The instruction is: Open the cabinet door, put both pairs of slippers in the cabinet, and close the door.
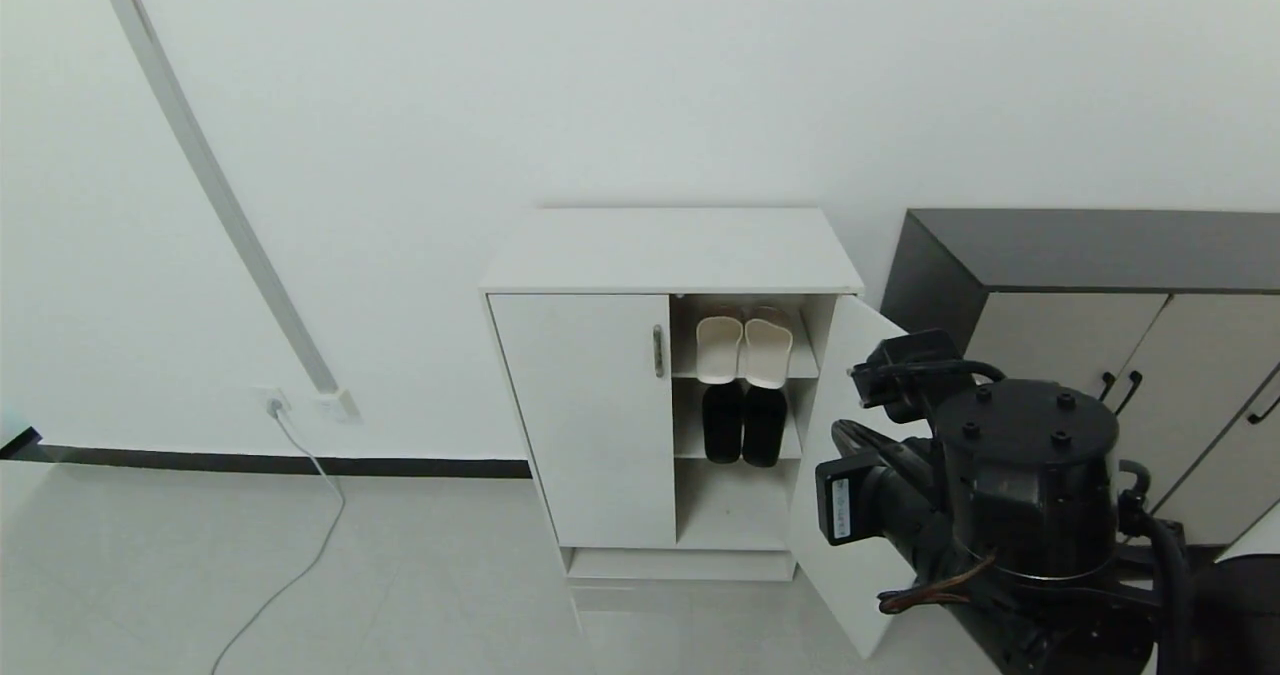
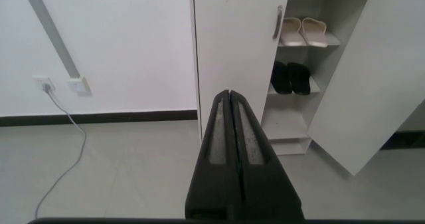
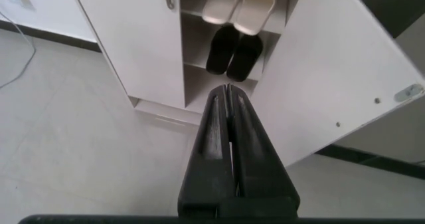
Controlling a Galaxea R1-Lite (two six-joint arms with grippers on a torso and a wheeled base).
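Observation:
The white cabinet (image 1: 660, 250) stands against the wall with its left door shut and its right door (image 1: 845, 475) swung wide open. A white pair of slippers (image 1: 743, 347) lies on the top shelf and a black pair (image 1: 742, 422) on the shelf below; the bottom compartment is bare. My left gripper (image 2: 229, 98) is shut on nothing, back from the cabinet over the floor, facing the closed left door (image 2: 236, 51). My right gripper (image 3: 228, 91) is also shut and empty, low before the open compartment, beside the open door (image 3: 332, 84).
A dark-topped sideboard (image 1: 1090, 250) stands close on the cabinet's right, just behind the open door. A wall socket (image 1: 270, 400) with a grey cable (image 1: 320, 525) trailing over the tiles is at the left. Open floor lies left of and before the cabinet.

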